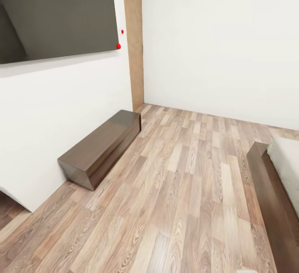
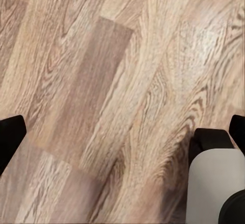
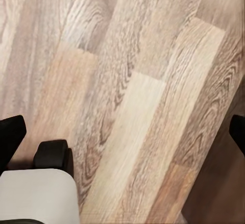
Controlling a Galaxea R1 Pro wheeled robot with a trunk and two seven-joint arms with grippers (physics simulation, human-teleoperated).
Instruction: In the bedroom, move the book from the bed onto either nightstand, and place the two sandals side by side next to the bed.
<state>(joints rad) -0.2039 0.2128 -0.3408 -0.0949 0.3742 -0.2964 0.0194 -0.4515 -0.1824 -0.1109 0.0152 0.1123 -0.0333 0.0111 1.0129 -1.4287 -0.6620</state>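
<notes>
The bed shows its corner at the right edge of the head view: dark-brown frame [image 1: 268, 194] and pale-grey mattress [image 1: 288, 161]. The book, the two sandals and the nightstand are out of view. In the left wrist view my left gripper [image 2: 122, 134] hangs open over bare wood-plank floor, its black fingertips [image 2: 10, 137] far apart with nothing between them. My right gripper [image 3: 122, 134] is likewise open above the floor, black fingertips [image 3: 10, 137] at the picture's sides.
A long low dark-wood cabinet [image 1: 101, 146] stands against the white left wall, under a dark wall panel [image 1: 54, 15]. A brown wooden post [image 1: 133, 40] marks the room's corner. Wood-plank floor [image 1: 178, 181] stretches between cabinet and bed. My grey base [image 2: 214, 183] shows near both grippers.
</notes>
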